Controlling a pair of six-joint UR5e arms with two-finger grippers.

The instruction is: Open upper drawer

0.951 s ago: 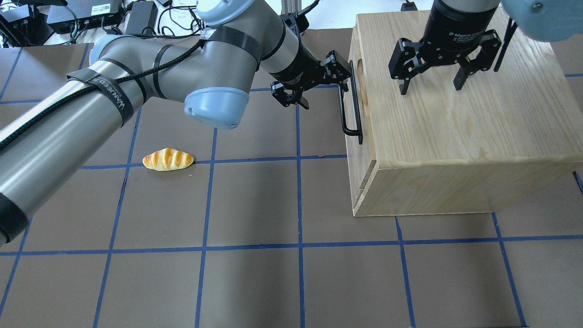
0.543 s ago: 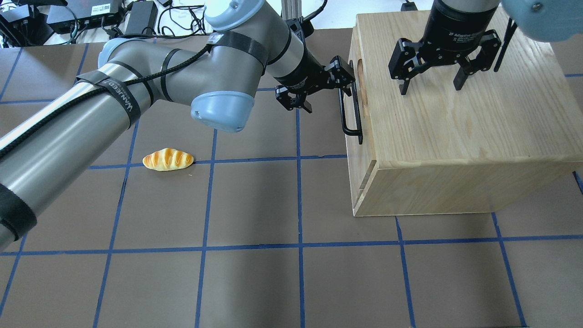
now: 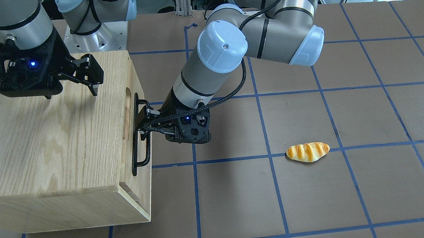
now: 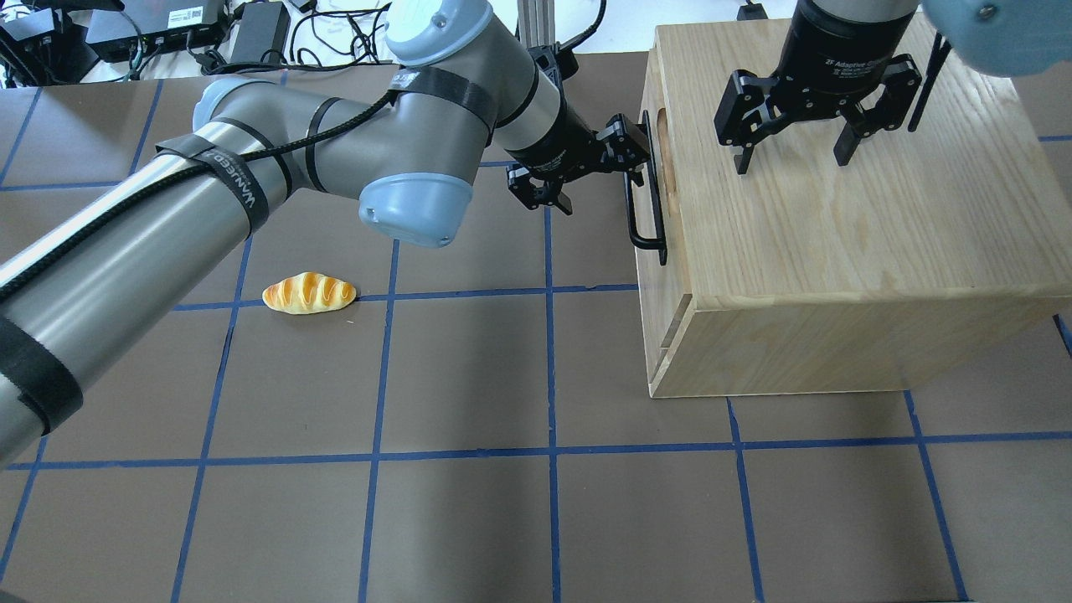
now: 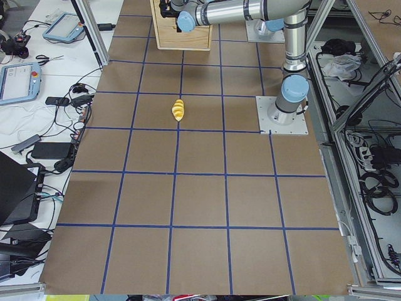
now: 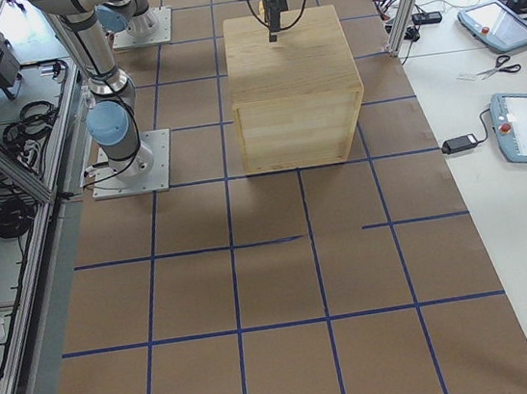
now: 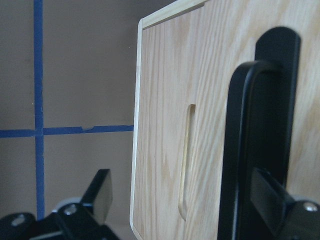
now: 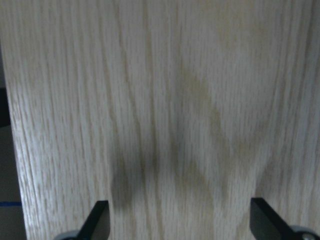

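One wide pale-wood upper drawer, its front cut with an oblong slot, sits closed in the oak-grain wooden cabinet. Against its long black metal bar handle the left gripper spreads wide, one finger just beside the bar. Over the cabinet top the right gripper hovers, equally wide. A golden bread roll lies well apart.

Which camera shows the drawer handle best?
Exterior front-facing: the handle shows nearly full length, left tool at it. Overhead: tool covers its far end. Left wrist: only a close section. Side views: not discernible.
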